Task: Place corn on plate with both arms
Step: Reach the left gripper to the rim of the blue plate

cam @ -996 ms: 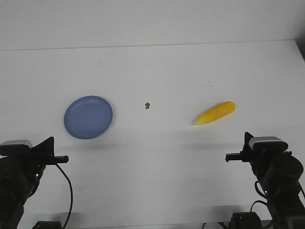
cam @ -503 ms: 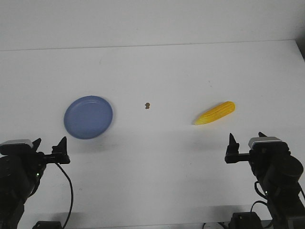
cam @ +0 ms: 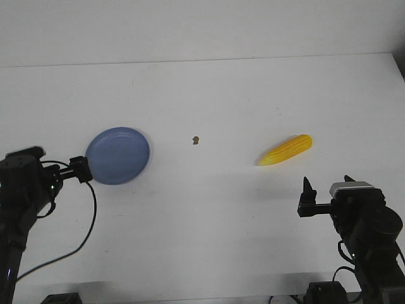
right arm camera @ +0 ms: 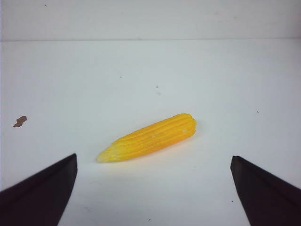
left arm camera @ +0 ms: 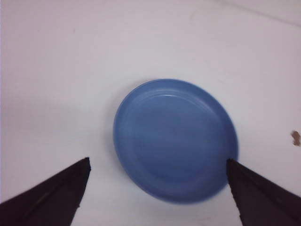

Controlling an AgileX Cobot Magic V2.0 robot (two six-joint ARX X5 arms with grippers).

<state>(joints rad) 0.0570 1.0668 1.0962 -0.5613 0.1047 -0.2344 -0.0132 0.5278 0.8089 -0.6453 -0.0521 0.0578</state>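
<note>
With both tools spread and empty, I judge the corn (right arm camera: 149, 137) light, rigid and ridged, so my right tool (cam: 326, 193) should pinch it mid-cob.

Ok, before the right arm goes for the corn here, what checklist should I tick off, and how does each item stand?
1. Right gripper open: ok, fingers spread wide in its wrist view.
2. Corn free and reachable: ok, lying flat on the table, apart from both grippers.
3. Corn lined up between the right fingers: ok in the wrist view, though it lies at a slant.
4. Plate bare: ok.
5. Left gripper open: ok; still well above the table.
6. Left gripper touching the plate: no.
</note>
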